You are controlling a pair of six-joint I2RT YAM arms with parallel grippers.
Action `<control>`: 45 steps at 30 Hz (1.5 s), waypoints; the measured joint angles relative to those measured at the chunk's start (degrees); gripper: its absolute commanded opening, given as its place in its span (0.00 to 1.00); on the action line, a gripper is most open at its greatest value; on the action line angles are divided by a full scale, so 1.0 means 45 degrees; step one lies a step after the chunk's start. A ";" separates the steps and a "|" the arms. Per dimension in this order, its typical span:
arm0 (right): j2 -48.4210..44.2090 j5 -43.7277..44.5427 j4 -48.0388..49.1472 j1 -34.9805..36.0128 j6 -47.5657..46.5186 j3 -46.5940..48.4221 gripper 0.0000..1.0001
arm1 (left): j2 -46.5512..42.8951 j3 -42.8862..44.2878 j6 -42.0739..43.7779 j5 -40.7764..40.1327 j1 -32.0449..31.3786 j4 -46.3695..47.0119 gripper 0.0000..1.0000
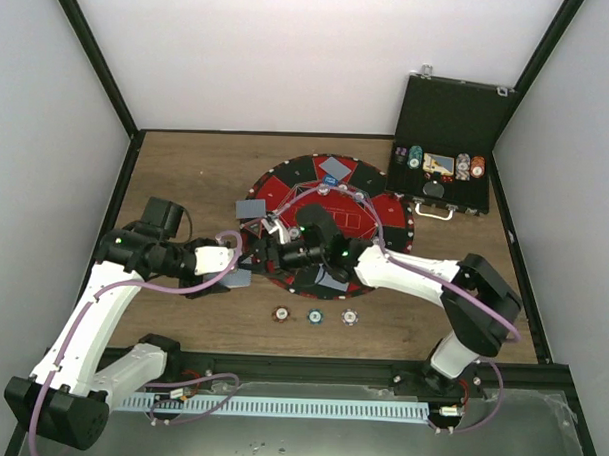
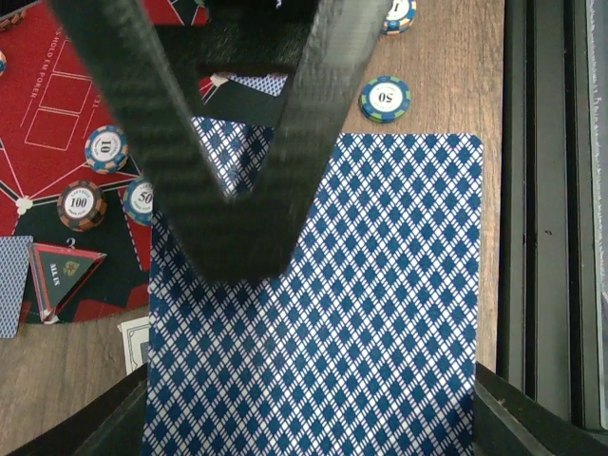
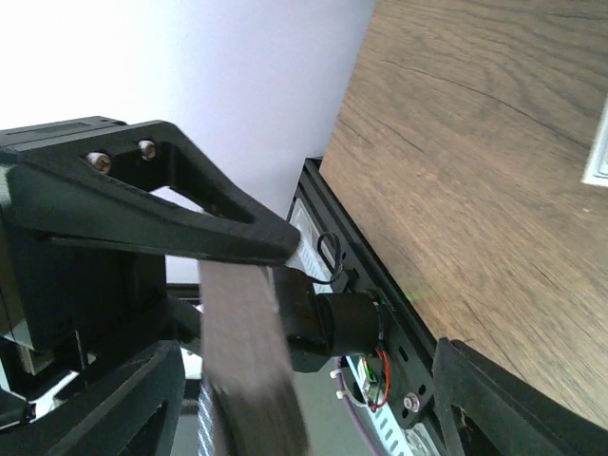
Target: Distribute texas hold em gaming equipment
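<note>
**Spotter:** Your left gripper point(image 1: 233, 274) is pinching the deck of cards point(image 2: 380, 313) by its long edges, backs up. It hangs over the near-left rim of the mat point(image 1: 276, 187). That edge grip leaves the whole top card bare, which looks like the reason for it.

**Partner:** And your right gripper point(image 1: 269, 252)?

**Spotter:** Its jaws are spread. From the left wrist view, one of its fingers point(image 2: 157, 142) reaches across the top of the deck. Its own camera shows a blurred strip in the gap between the jaws, likely the deck seen edge-on. Whether the finger actually presses on the top card, I can't tell. My read is that you're lined up to peel a single card off.

**Partner:** Where's the rest of the kit?

**Spotter:** Three cards lie face down on the mat, one at the far side point(image 1: 336, 169), one at the left and one at the near side. Three chips point(image 1: 315, 315) sit in a row on the table point(image 1: 186, 174), just off the mat on your side. There are more on the mat beside the deck, including a 10 chip point(image 2: 105, 148) and a 100 chip point(image 2: 82, 205). The case point(image 1: 454, 113) stands open at the far right with chips inside.

**Partner:** Any risk?

**Spotter:** You could drag two cards at once, so I'd go light on the top one.
</note>
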 measured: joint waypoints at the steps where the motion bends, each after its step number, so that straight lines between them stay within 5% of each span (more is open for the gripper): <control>1: 0.0165 -0.0024 -0.0019 0.0087 -0.0049 0.0248 0.74 | 0.0000 0.0000 0.0000 0.0015 0.0000 -0.0005 0.04; 11: 0.1428 -0.0636 0.0204 0.0287 -0.0267 0.0981 0.67 | 0.0024 0.0005 0.0005 -0.0097 0.0000 -0.0194 0.04; 26: 0.0510 -0.1234 0.0612 -0.0491 -0.0563 -0.0146 0.49 | 0.0112 0.0005 0.0000 -0.0287 0.0005 -0.0180 0.04; 33: 0.0126 -0.1093 0.0160 -0.0529 -0.0733 -0.0160 0.33 | 0.0112 0.0005 0.0000 -0.0350 0.0005 -0.0189 0.04; 41: -0.0831 -0.0520 -0.0748 -0.0661 -0.0835 -0.0233 0.04 | 0.0107 0.0005 0.0005 -0.0291 0.0010 -0.0185 0.04; 45: -0.1263 -0.0359 -0.1088 -0.0845 -0.0835 -0.0248 0.01 | 0.0107 0.0005 0.0015 -0.0262 0.0010 -0.0185 0.04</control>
